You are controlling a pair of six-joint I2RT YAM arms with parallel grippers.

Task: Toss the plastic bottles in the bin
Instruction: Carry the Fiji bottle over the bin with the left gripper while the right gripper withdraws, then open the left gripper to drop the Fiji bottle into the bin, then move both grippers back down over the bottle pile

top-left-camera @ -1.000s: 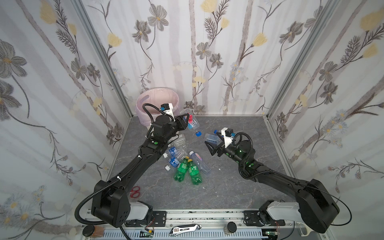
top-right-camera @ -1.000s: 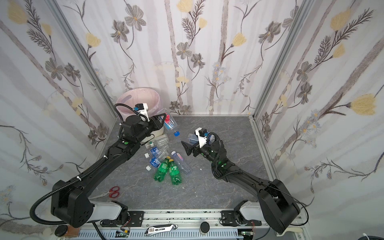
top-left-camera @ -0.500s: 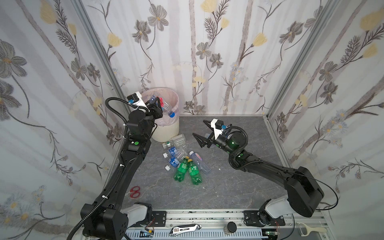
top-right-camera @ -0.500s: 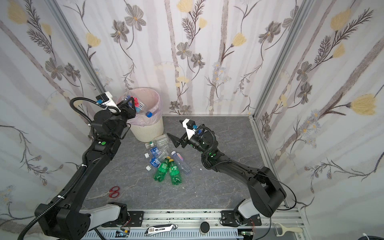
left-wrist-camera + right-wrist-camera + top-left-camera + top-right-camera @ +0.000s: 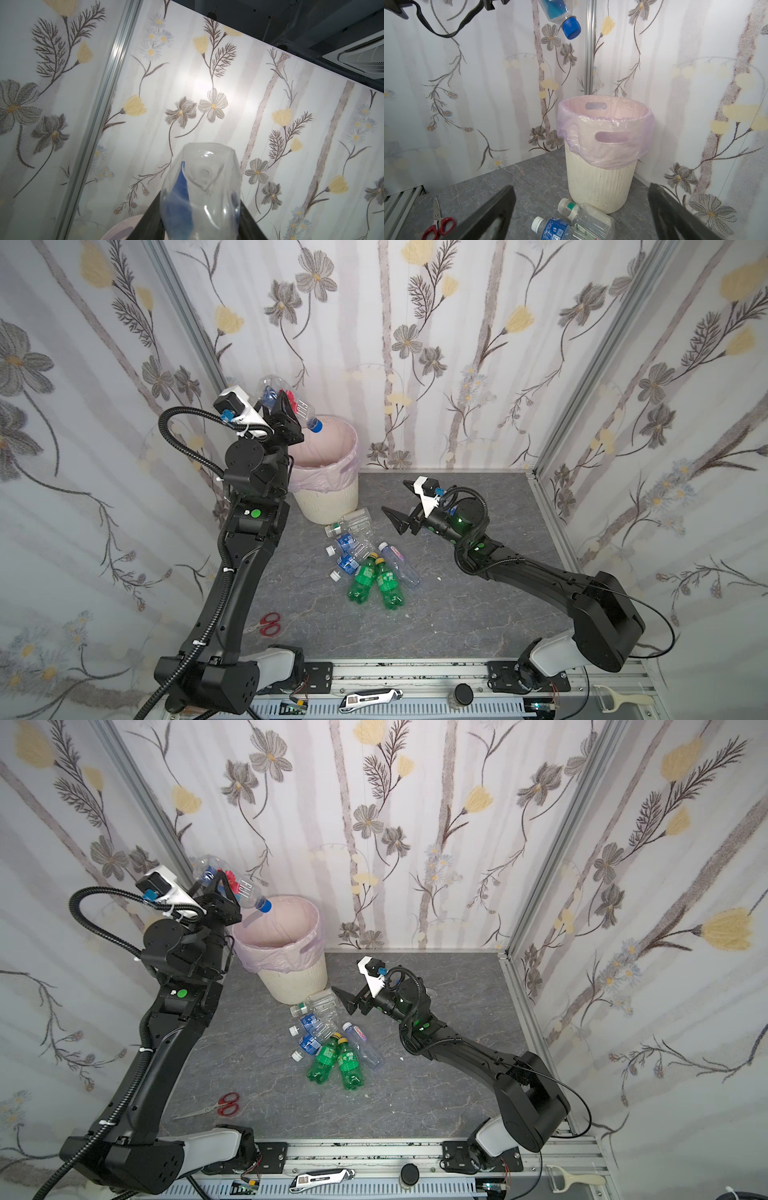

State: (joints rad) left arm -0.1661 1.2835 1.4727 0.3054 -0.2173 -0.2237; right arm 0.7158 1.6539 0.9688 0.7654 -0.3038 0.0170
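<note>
While a top view shows the left gripper (image 5: pixel 286 408) clamped on a clear, blue-capped plastic bottle (image 5: pixel 305 416) above the rim of the round cream, pink-lined bin (image 5: pixel 354 445), the right wrist view shows the right gripper (image 5: pixel 580 207) gaping, empty, so centring the bottle before letting go seems wise.

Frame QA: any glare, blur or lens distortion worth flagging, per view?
Left wrist view: bright hotspot on the wallpaper; the held bottle sits close to the lens, soft, with glints. Right wrist view: the bin is sharp, the fingers of the right gripper are dark and soft-edged. In both top views: even light, faint shadows, corner posts splay outward, wide-angle.
</note>
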